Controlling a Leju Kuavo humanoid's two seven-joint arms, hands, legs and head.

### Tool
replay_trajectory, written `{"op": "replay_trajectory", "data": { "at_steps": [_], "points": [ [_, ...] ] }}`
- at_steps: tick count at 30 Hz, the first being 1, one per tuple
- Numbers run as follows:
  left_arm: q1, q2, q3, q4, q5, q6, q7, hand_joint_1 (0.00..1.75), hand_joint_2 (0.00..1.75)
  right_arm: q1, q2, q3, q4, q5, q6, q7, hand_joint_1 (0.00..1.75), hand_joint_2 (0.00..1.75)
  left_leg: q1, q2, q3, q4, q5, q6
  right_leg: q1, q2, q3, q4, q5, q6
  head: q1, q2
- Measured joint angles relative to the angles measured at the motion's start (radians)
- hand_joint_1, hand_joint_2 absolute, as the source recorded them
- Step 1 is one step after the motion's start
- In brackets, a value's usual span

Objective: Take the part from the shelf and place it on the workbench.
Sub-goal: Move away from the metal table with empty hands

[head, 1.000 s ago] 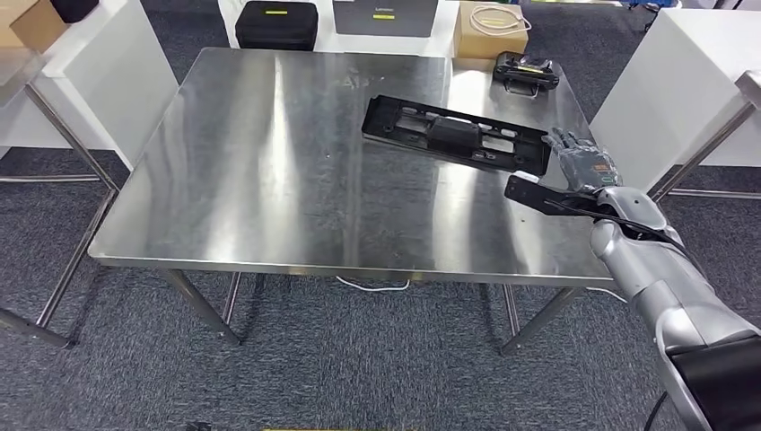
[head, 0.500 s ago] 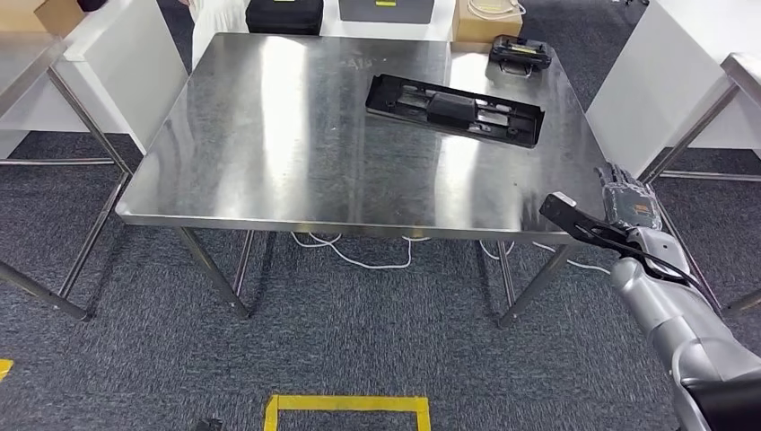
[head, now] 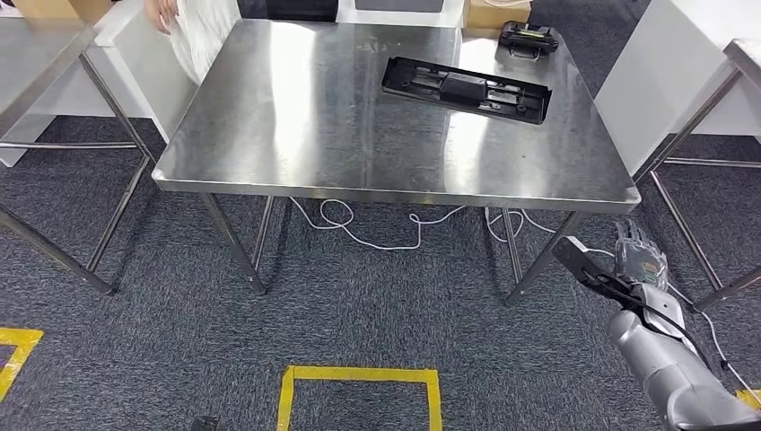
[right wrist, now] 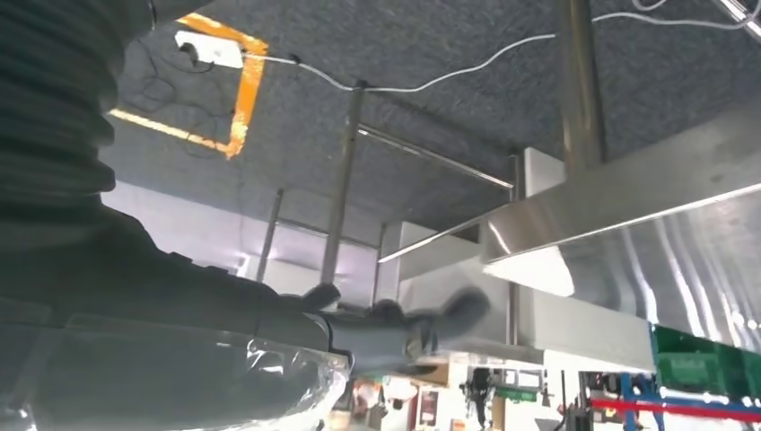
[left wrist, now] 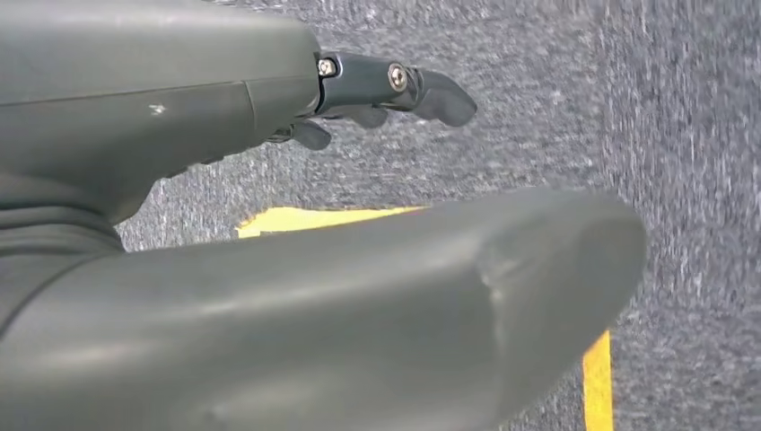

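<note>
Part (head: 467, 89), a long black plastic piece, lies flat on the steel workbench (head: 296, 135), toward its far right side, with nothing touching it. Beyond it, at the far right corner of the bench, sits a small black case (head: 528, 37). White cable (head: 377, 235) trails over the grey carpet under the bench.

The right hand (head: 639, 259) hangs below and just outside the near right corner of the bench, over the carpet, fingers spread and holding nothing; in the right wrist view the hand (right wrist: 395, 328) shows its fingers stretched out with the bench's edge and shiny top to their right. The left hand (left wrist: 395, 90) hangs over the carpet, its fingers apart and holding nothing, with yellow tape behind it.

Compared with a second ago, the whole scene has slid away: the camera has backed off, so the bench now sits higher and farther in the head view, and a yellow floor square (head: 359, 395) has come into sight in front. A second ago the right hand was at bench height just beside the part's right end; half a second ago it was at the bench's right edge; now it is lower and well apart from the part. The part keeps its place on the bench. At the far left, a person's hand (head: 163, 13) now shows by a white skirt (head: 205, 36).
</note>
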Motion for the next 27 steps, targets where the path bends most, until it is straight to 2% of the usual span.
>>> {"op": "replay_trajectory", "data": {
  "at_steps": [2,3,4,5,6,7,8,9,10,11,12,13,14,15,16,18,19,20,21,22,23,24,25,26,27],
  "points": [
    [-0.001,0.000,0.000,0.000,0.000,0.000,0.000,0.00,0.00,0.023,-0.003,-0.012,0.003,-0.002,-0.030,0.013,0.00,1.75,0.000,0.000,-0.030,-0.007,0.034,0.013,-0.004,0.003,-0.036,0.105,-0.095,-0.012,0.001,0.000],
    [-0.001,0.000,0.000,0.000,-0.001,0.000,0.000,0.00,0.00,0.039,-0.003,-0.020,0.004,-0.006,-0.050,0.018,0.00,1.75,0.000,0.000,-0.050,-0.006,0.051,0.015,-0.005,0.005,-0.052,0.173,-0.136,-0.013,0.002,0.000],
    [0.000,-0.001,0.000,0.000,-0.001,-0.001,0.000,0.00,0.00,0.059,-0.003,-0.030,0.006,-0.011,-0.071,0.023,0.00,1.75,0.000,-0.001,-0.072,-0.006,0.067,0.014,-0.006,0.006,-0.057,0.232,-0.158,-0.006,0.002,0.000],
    [0.001,-0.002,0.000,0.000,-0.002,-0.001,0.000,0.00,0.00,0.080,-0.003,-0.040,0.008,-0.017,-0.092,0.028,0.00,1.75,0.000,-0.002,-0.093,-0.005,0.083,0.012,-0.007,0.007,-0.050,0.265,-0.156,0.006,0.002,0.000],
    [0.002,-0.003,0.000,0.000,-0.003,-0.002,0.000,0.00,0.00,0.102,-0.003,-0.052,0.010,-0.021,-0.116,0.033,0.00,1.75,0.001,-0.003,-0.115,-0.005,0.099,0.008,-0.008,0.008,-0.025,0.267,-0.138,0.020,0.002,0.000],
    [0.003,-0.004,0.000,0.000,-0.005,-0.002,0.001,0.00,0.00,0.124,-0.003,-0.064,0.012,-0.026,-0.144,0.037,0.00,1.75,0.002,-0.003,-0.135,-0.004,0.115,0.003,-0.011,0.008,0.018,0.234,-0.119,0.031,0.002,0.000],
    [0.003,-0.005,0.000,0.000,-0.007,-0.002,0.002,0.00,0.00,0.144,-0.002,-0.077,0.013,-0.032,-0.172,0.039,0.00,1.75,0.002,-0.003,-0.152,-0.003,0.130,-0.003,-0.013,0.008,0.076,0.172,-0.119,0.035,0.003,0.000],
    [0.003,-0.006,0.000,0.000,-0.009,-0.003,0.002,0.00,0.00,0.164,0.000,-0.091,0.014,-0.039,-0.198,0.038,0.00,1.75,0.002,-0.002,-0.164,-0.003,0.144,-0.010,-0.008,0.009,0.137,0.092,-0.135,0.029,0.002,0.000],
    [0.003,-0.007,0.000,-0.001,-0.010,-0.003,0.004,0.00,0.00,0.184,0.003,-0.106,0.014,-0.049,-0.217,0.033,0.00,1.75,0.000,-0.001,-0.169,-0.006,0.156,-0.018,-0.002,0.010,0.179,0.028,-0.155,0.018,0.000,0.000],
    [0.003,-0.007,0.000,-0.001,-0.011,-0.003,0.005,0.00,0.00,0.206,0.006,-0.121,0.016,-0.060,-0.229,0.025,0.00,1.75,-0.001,0.000,-0.169,-0.011,0.168,-0.024,0.004,0.011,0.202,-0.015,-0.174,0.005,-0.002,0.000],
    [0.003,-0.008,0.000,-0.001,-0.011,-0.003,0.006,0.00,0.00,0.230,0.010,-0.139,0.017,-0.070,-0.235,0.016,0.00,1.75,-0.002,0.000,-0.167,-0.017,0.180,-0.030,0.011,0.011,0.206,-0.033,-0.176,-0.007,-0.005,0.000],
    [0.004,-0.008,0.001,0.000,-0.011,-0.003,0.007,0.00,0.00,0.255,0.016,-0.157,0.020,-0.078,-0.238,0.010,0.00,1.75,0.000,0.000,-0.165,-0.023,0.188,-0.034,0.007,0.009,0.197,-0.031,-0.166,-0.018,-0.006,0.000],
    [0.006,-0.007,0.001,0.000,-0.012,-0.003,0.008,0.00,0.00,0.279,0.023,-0.175,0.024,-0.087,-0.237,0.008,0.00,1.75,0.002,0.001,-0.168,-0.018,0.177,-0.038,0.002,0.007,0.191,-0.031,-0.156,-0.029,-0.007,0.000],
    [0.007,-0.007,0.002,0.001,-0.012,-0.003,0.009,0.00,0.00,0.301,0.032,-0.191,0.028,-0.098,-0.228,0.008,0.00,1.75,0.005,0.002,-0.174,0.001,0.144,-0.041,-0.003,0.004,0.183,-0.030,-0.145,-0.041,-0.008,0.000],
    [0.009,-0.008,0.002,0.001,-0.013,-0.003,0.009,0.00,0.00,0.323,0.041,-0.208,0.032,-0.114,-0.216,0.010,0.00,1.75,0.008,0.002,-0.185,0.043,0.088,-0.045,-0.006,0.000,0.172,-0.031,-0.132,-0.052,-0.009,0.000],
    [0.008,-0.008,0.003,0.001,-0.018,-0.002,0.009,0.00,0.00,0.370,0.061,-0.248,0.038,-0.156,-0.182,0.002,0.00,1.75,0.008,0.002,-0.209,0.180,-0.037,-0.051,-0.002,-0.004,0.149,-0.030,-0.107,-0.066,-0.008,0.000],
    [0.008,-0.009,0.002,0.001,-0.021,-0.002,0.009,0.00,0.00,0.396,0.073,-0.270,0.041,-0.174,-0.166,-0.004,0.00,1.75,0.008,0.001,-0.212,0.248,-0.071,-0.053,0.001,-0.006,0.136,-0.029,-0.094,-0.067,-0.008,0.000],
    [0.007,-0.008,0.002,0.001,-0.024,-0.002,0.009,0.00,0.00,0.422,0.085,-0.292,0.045,-0.190,-0.151,-0.010,0.00,1.75,0.008,0.001,-0.203,0.290,-0.077,-0.054,0.003,-0.007,0.122,-0.027,-0.082,-0.065,-0.008,0.000],
    [0.006,-0.008,0.002,0.001,-0.026,-0.002,0.009,0.00,0.00,0.447,0.097,-0.311,0.049,-0.202,-0.138,-0.016,0.00,1.75,0.008,0.001,-0.177,0.299,-0.062,-0.054,0.004,-0.007,0.107,-0.025,-0.071,-0.063,-0.008,0.000],
    [0.005,-0.007,0.002,0.001,-0.027,-0.002,0.009,0.00,0.00,0.472,0.109,-0.326,0.054,-0.209,-0.124,-0.020,0.00,1.75,0.008,0.001,-0.132,0.271,-0.041,-0.051,0.004,-0.007,0.092,-0.023,-0.061,-0.060,-0.009,0.000],
    [0.003,-0.006,0.002,0.000,-0.028,-0.002,0.009,0.00,0.00,0.492,0.121,-0.336,0.059,-0.211,-0.108,-0.019,0.00,1.75,0.008,-0.001,-0.074,0.211,-0.032,-0.046,0.004,-0.007,0.081,-0.020,-0.053,-0.056,-0.008,0.000],
    [0.000,-0.004,0.002,-0.001,-0.029,-0.002,0.008,0.00,0.00,0.511,0.133,-0.343,0.064,-0.207,-0.091,-0.013,0.00,1.75,0.006,-0.002,-0.012,0.136,-0.038,-0.041,0.006,-0.006,0.071,-0.018,-0.044,-0.052,-0.009,0.000],
    [-0.004,-0.002,0.002,-0.002,-0.030,-0.002,0.007,0.00,0.00,0.528,0.146,-0.346,0.069,-0.199,-0.073,-0.001,0.00,1.75,0.004,-0.003,0.035,0.070,-0.052,-0.036,0.007,-0.006,0.065,-0.016,-0.036,-0.046,-0.008,0.000],
    [-0.008,-0.001,0.002,-0.003,-0.031,-0.002,0.007,0.00,0.00,0.543,0.158,-0.347,0.074,-0.189,-0.060,0.012,0.00,1.75,0.000,-0.003,0.062,0.024,-0.068,-0.030,0.008,-0.006,0.061,-0.017,-0.027,-0.039,-0.008,0.000],
    [-0.011,0.000,0.002,-0.004,-0.031,-0.003,0.007,0.00,0.00,0.558,0.171,-0.347,0.079,-0.179,-0.053,0.023,0.00,1.75,-0.005,-0.002,0.071,0.000,-0.073,-0.024,0.009,-0.006,0.058,-0.020,-0.017,-0.032,-0.007,0.000]
  ]
}}
